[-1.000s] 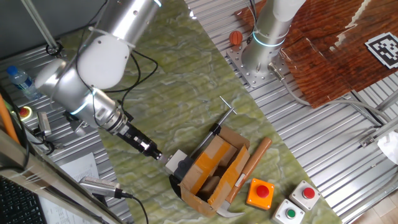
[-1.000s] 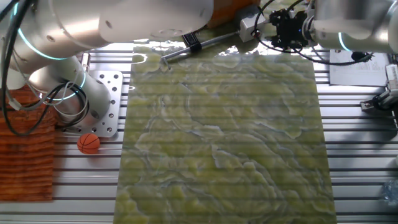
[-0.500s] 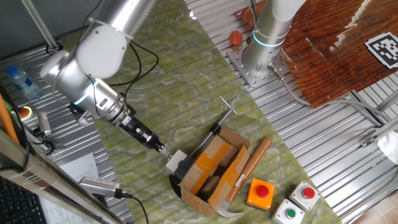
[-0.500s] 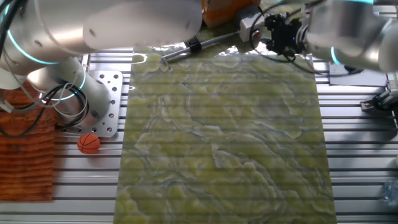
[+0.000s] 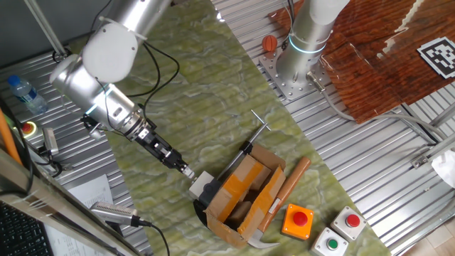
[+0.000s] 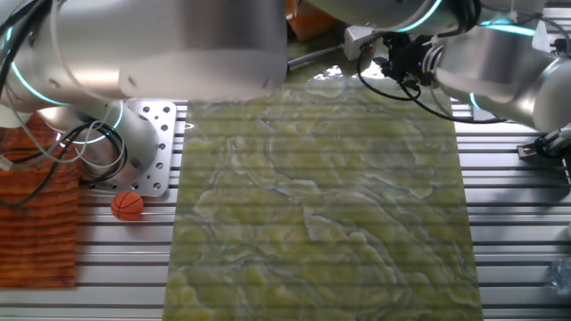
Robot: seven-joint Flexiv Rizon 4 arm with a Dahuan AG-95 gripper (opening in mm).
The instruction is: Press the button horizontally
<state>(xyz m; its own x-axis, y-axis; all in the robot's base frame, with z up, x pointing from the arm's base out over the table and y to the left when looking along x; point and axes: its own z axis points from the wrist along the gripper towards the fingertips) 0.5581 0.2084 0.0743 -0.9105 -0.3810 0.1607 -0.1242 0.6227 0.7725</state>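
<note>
The button (image 5: 201, 181) is braced against the cardboard carton (image 5: 245, 195), so a sideways push is resisted. The gripper (image 5: 186, 171) is held just beside it; finger state cannot be told.

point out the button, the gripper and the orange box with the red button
button (image 5: 201, 180), one fixed view, its whitish top face
gripper (image 5: 186, 171), one fixed view, its fingertips
orange box (image 5: 291, 227), one fixed view, its orange edge

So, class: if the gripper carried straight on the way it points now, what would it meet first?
Most likely the button: the gripper points down-right at the small whitish box standing against the cardboard carton. Depth is hard to judge here.
</note>
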